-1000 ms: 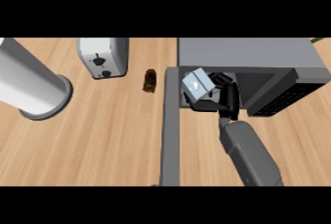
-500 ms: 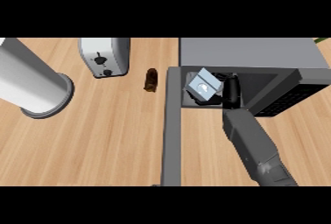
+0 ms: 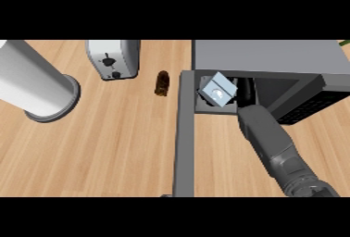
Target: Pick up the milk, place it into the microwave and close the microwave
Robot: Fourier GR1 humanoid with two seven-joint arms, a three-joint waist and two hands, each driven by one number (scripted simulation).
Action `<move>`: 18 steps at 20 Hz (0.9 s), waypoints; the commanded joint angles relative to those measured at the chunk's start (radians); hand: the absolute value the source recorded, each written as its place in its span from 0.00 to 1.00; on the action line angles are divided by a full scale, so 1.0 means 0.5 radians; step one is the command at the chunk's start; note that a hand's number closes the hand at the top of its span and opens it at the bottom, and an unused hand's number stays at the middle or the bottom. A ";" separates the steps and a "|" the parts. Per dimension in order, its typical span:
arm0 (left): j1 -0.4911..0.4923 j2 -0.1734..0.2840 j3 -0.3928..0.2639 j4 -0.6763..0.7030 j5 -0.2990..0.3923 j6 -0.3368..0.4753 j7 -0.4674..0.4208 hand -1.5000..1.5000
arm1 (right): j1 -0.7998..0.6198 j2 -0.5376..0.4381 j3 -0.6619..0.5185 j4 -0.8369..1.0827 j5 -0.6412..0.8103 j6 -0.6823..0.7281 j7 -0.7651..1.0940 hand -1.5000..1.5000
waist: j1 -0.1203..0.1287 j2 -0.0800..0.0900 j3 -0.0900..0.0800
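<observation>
The milk (image 3: 218, 90), a small white and blue carton, sits tilted just inside the open mouth of the grey microwave (image 3: 273, 55). My right hand (image 3: 246, 90) reaches into the cavity on the carton's right side, curled against it; the fingers are mostly hidden by the carton and the dark interior. The grey forearm (image 3: 270, 139) runs up from the lower right. The microwave door (image 3: 184, 139) stands swung open, seen edge-on as a long grey slab reaching toward the lower edge. My left hand does not show.
A silver toaster (image 3: 113, 58) stands at the back, left of the microwave. A small brown bottle (image 3: 162, 83) stands between the toaster and the door. A large pale cylinder (image 3: 34, 85) rises at the far left. Something green (image 3: 344, 43) peeks in at the top right corner.
My right arm has pushed forward, carrying the milk from in front of the opening further into the microwave. Door, toaster and bottle have not moved.
</observation>
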 commanded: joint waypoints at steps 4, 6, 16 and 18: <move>-0.019 0.033 0.002 0.039 0.029 -0.031 0.024 0.00 | -0.295 -0.043 0.027 0.210 0.149 -0.493 0.173 1.00 | 0.061 0.014 -0.002; -0.077 0.069 0.003 0.063 0.006 -0.032 0.010 0.00 | -0.312 -0.011 0.025 0.262 0.168 -0.612 0.241 1.00 | 0.048 0.011 -0.003; -0.106 0.061 -0.050 0.050 -0.024 -0.038 0.039 0.00 | -0.239 -0.201 -0.154 0.279 0.070 -0.574 0.147 1.00 | 0.095 0.047 0.005; -0.108 0.066 -0.016 0.146 -0.050 -0.050 -0.021 0.00 | -0.212 -0.215 -0.143 0.336 0.098 -0.635 0.167 1.00 | 0.106 0.053 0.002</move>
